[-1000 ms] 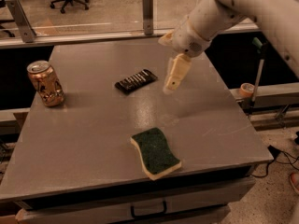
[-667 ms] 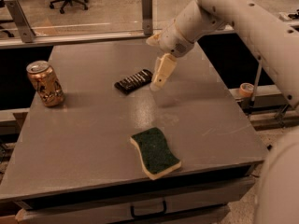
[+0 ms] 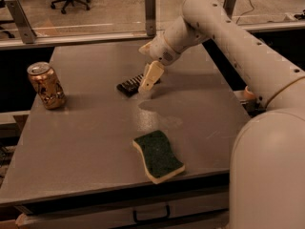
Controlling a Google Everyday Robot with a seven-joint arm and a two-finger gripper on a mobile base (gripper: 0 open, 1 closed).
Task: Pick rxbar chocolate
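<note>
The rxbar chocolate (image 3: 128, 86) is a flat black wrapper with pale lettering, lying on the grey table (image 3: 90, 132) a little behind its middle. My gripper (image 3: 147, 82), cream-coloured on the end of the white arm, points down over the bar's right end and hides part of it. I cannot tell whether it touches the bar.
A gold-brown drink can (image 3: 46, 86) stands upright at the table's left side. A green sponge with a cream base (image 3: 158, 155) lies near the front edge. A low glass barrier with metal posts (image 3: 150, 11) runs along the back edge. The arm's white body (image 3: 267, 175) fills the right foreground.
The gripper has moved left and slightly down, from right of the bar to over its right end. The bar, can and sponge have not moved.
</note>
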